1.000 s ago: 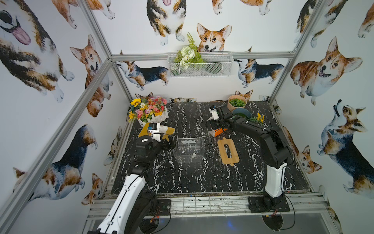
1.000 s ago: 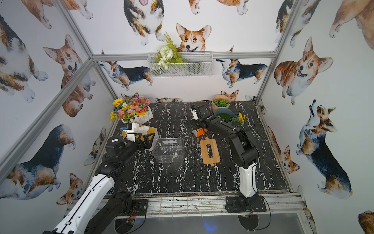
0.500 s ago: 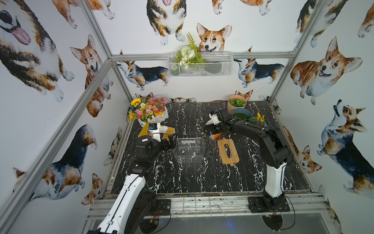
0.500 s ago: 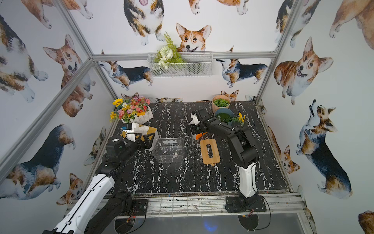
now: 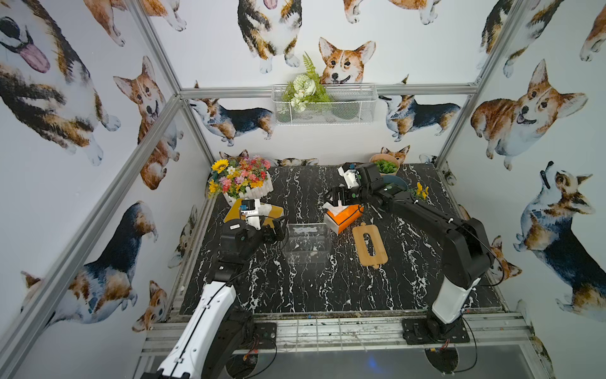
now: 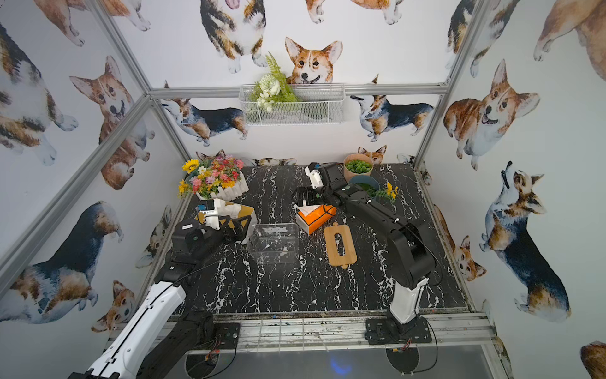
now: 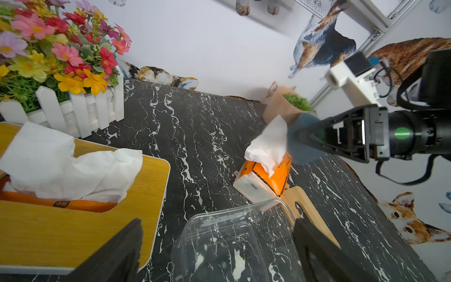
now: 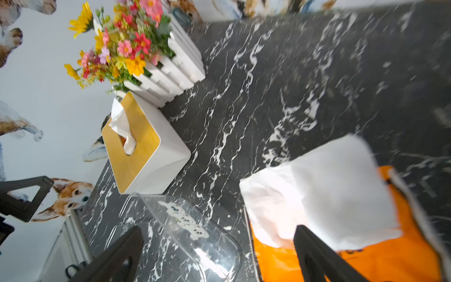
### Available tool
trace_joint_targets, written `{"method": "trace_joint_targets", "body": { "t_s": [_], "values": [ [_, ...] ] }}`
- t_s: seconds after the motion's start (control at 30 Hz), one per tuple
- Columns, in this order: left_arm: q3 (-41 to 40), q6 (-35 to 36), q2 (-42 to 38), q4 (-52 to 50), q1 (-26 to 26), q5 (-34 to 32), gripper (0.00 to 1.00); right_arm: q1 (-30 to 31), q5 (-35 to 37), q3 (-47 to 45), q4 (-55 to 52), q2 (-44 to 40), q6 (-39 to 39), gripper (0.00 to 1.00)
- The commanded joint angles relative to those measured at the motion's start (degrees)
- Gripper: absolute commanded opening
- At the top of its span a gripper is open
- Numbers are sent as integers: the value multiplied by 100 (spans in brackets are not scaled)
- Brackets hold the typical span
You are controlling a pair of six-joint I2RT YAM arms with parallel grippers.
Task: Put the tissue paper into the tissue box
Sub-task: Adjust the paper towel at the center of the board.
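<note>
Over orange tissue pack (image 5: 346,218), your right tool (image 5: 338,198) hangs apart; left tool (image 5: 280,229) hangs apart by the clear box. Grasp whole pack, it must go into the box.

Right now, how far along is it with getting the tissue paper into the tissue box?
Done: the clear tissue box sits open and empty, a bamboo lid lying beside it. In hand: the right gripper, open, hovers at the orange tissue pack without gripping it; the left gripper is open by the box. Left: grasp the pack and place it inside.
</note>
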Motion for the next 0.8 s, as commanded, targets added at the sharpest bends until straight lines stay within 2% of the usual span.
{"method": "trace_joint_targets", "body": {
  "t_s": [0.0,0.13,0.27,0.53,0.77],
  "values": [
    [20,-10,-26,108,4,29,100,-53,946,279,-642,100,-663,100],
    [6,-5,-23,111,4,15,100,-133,1473,594,-954,528,-1117,100],
    [10,1,-26,107,4,8,100,-216,1615,896,-1150,1027,-1296,100],
    [14,5,-10,99,4,8,100,-289,1330,1062,-1359,1740,-1405,100],
    [14,5,-16,101,5,20,100,-455,726,471,-1263,1580,-1032,100]
  ]
}}
